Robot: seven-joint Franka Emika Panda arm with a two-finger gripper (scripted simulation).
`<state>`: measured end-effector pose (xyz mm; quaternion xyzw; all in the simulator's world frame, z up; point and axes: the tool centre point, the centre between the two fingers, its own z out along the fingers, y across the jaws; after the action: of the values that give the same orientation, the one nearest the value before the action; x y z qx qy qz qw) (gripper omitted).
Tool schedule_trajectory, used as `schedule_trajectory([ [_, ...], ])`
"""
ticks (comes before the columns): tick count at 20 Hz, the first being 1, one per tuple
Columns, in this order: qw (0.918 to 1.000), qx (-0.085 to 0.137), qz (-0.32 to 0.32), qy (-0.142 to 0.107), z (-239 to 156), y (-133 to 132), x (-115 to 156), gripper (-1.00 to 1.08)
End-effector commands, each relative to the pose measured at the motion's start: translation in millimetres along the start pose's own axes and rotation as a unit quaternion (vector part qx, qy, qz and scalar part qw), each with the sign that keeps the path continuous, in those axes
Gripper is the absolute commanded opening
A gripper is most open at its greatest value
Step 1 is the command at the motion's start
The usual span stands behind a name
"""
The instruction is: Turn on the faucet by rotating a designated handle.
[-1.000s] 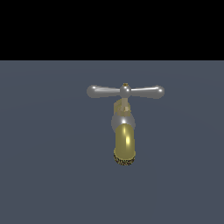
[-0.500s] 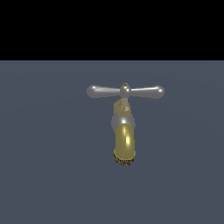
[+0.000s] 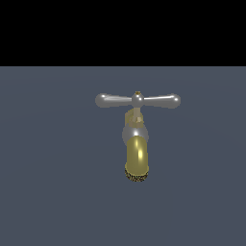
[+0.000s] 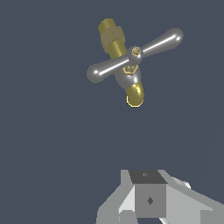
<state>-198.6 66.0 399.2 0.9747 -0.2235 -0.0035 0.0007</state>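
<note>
wrist view, gripper point(image 4: 148, 205) well apart from handle point(image 4: 134, 53), finger state can't tell

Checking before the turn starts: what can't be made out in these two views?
- Gripper: absent from the exterior view; the wrist view's edge cuts off its fingertips, so open or shut is unknown.
- Faucet: its rear brass end is hidden behind the handle in the exterior view.
- Mesh tip: hidden under the spout in the wrist view.

The exterior view faces the faucet point(image 3: 137, 149) head-on, spout toward the lens, fairly near, my gripper outside it. My wrist camera looks over my gripper point(image 4: 151, 201) at the same faucet point(image 4: 127, 65) from above, well ahead.
</note>
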Motion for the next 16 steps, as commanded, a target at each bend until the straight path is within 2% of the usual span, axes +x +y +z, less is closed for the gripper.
schedule_trajectory([
  [1,0.9995,0.001,0.03,0.0,11.1,-9.4,5.8,-1.0],
  [8,0.9938,0.002,0.111,0.0,41.3,-33.4,25.5,-1.0],
  [16,0.9794,0.004,0.202,-0.001,75.1,-56.2,52.3,-1.0],
])
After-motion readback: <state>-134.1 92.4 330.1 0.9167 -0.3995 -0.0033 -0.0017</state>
